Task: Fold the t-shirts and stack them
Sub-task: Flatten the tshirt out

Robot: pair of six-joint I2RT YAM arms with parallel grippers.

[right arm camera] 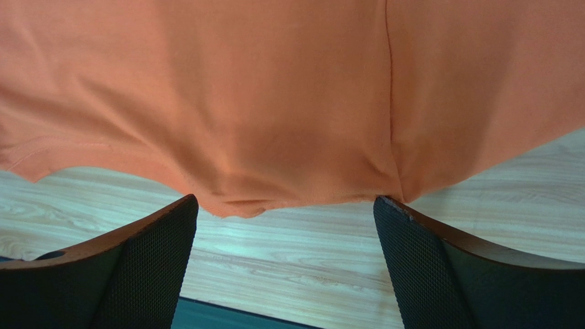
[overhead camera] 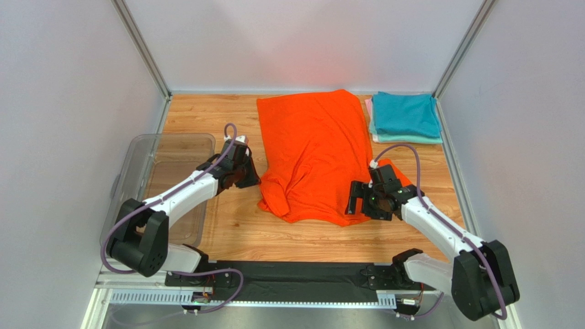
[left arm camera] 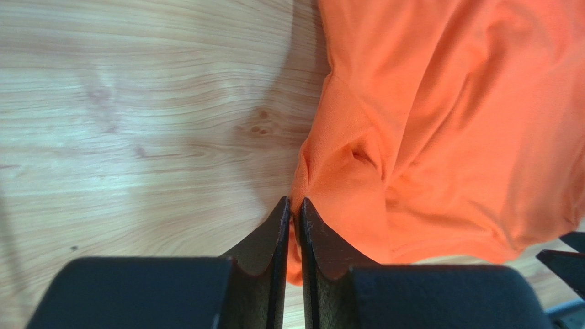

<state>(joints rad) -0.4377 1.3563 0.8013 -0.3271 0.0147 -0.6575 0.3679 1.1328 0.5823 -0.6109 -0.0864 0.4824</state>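
while a folded stack (overhead camera: pixel 405 116) waits, the orange shirt (overhead camera: pixel 312 151) looks half-folded: left claw (left arm camera: pixel 293 202) pinches its edge, right claw (right arm camera: pixel 285 200) gapes empty.

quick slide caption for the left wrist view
Left gripper shut on a bunched edge of the orange t-shirt, just above the wooden table.

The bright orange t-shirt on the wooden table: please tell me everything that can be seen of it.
The bright orange t-shirt of soft, wrinkled fabric lies lengthwise in the middle of the wooden table, wider at its near end. The left gripper is shut on its near left edge, bunching the cloth there. The right gripper stands open at the near right hem. No label shows.
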